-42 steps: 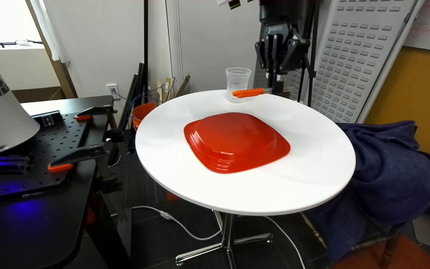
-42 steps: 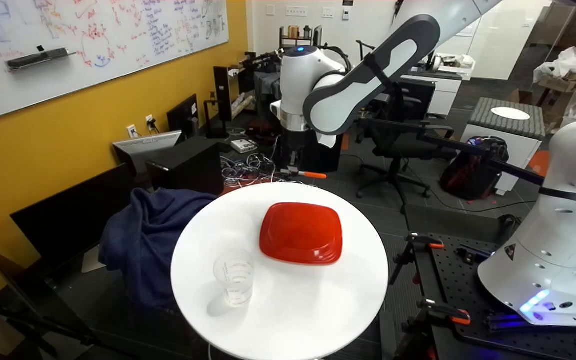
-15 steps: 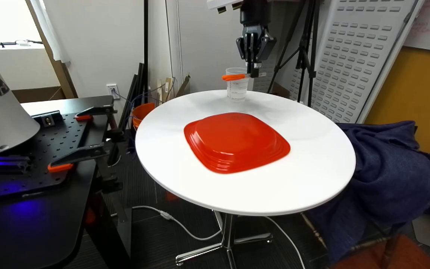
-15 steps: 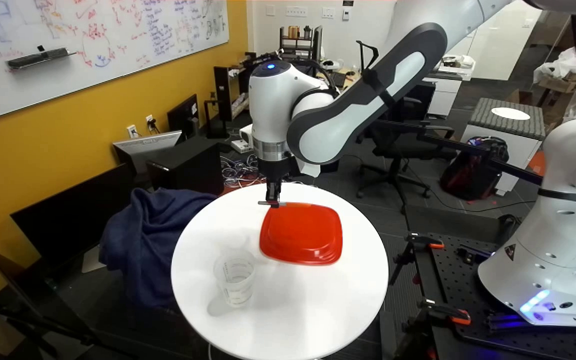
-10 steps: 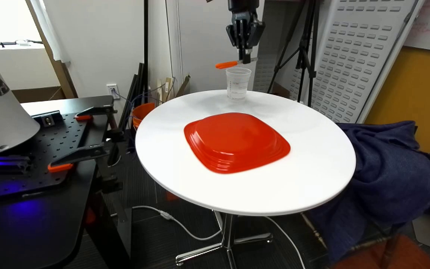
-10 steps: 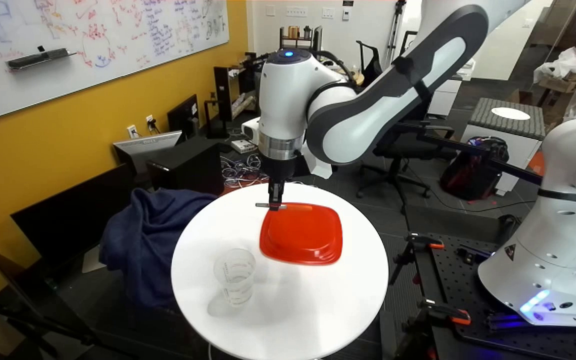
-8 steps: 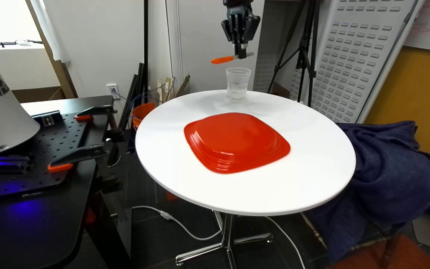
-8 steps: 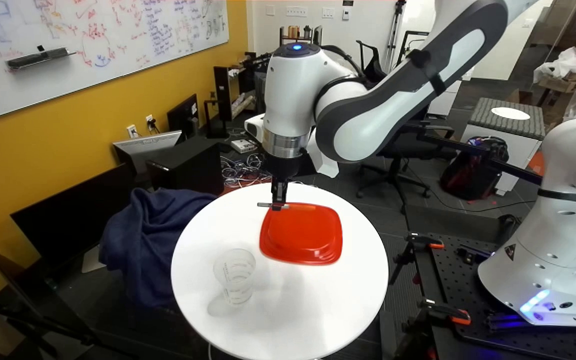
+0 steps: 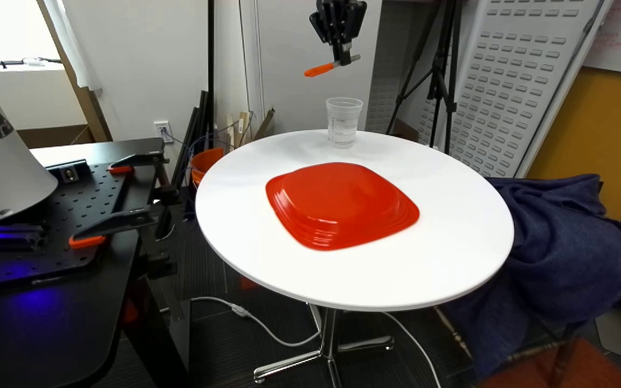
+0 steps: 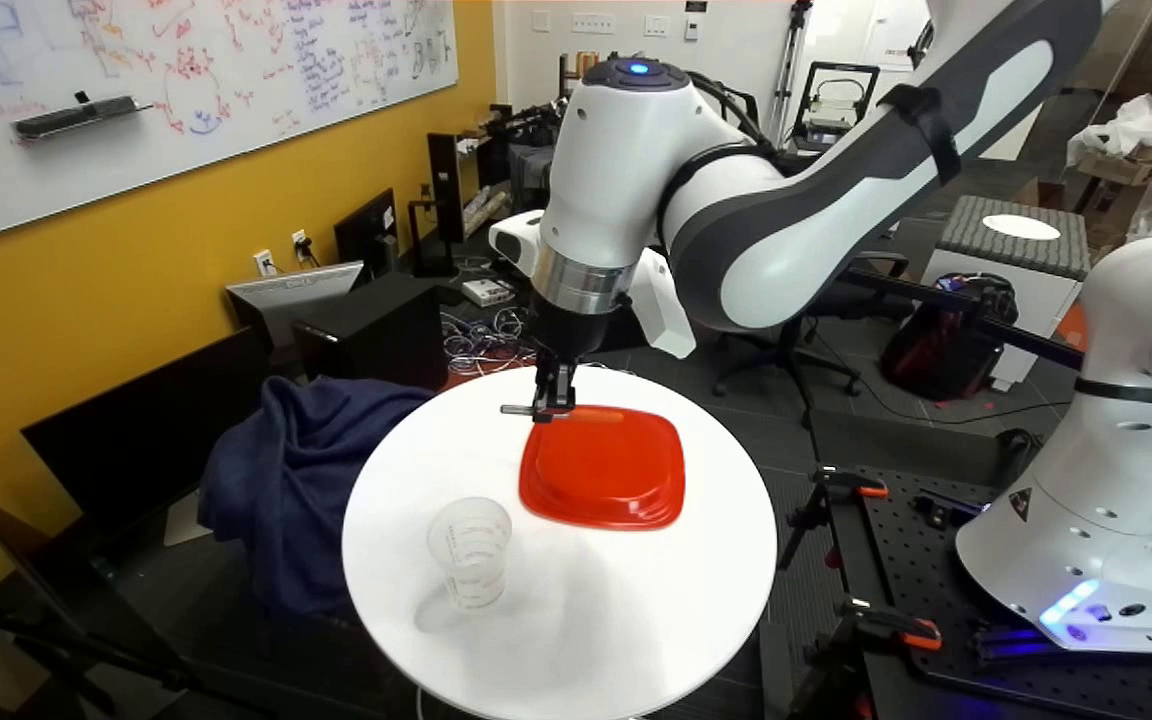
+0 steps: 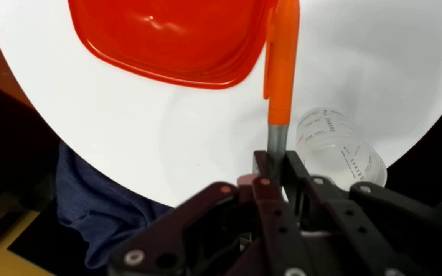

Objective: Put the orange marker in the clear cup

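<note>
Round white table in both exterior views; navy cloth draped beside it; red plate, square, raised middle upward, on table; your gripper hanging above table; clear cup upright on table, near edge, apart from plate; in an exterior view, orange marker outside cup and higher than its rim, orange end slanting lower, your gripper clamped on its grey part

Orange marker in end effector
</note>
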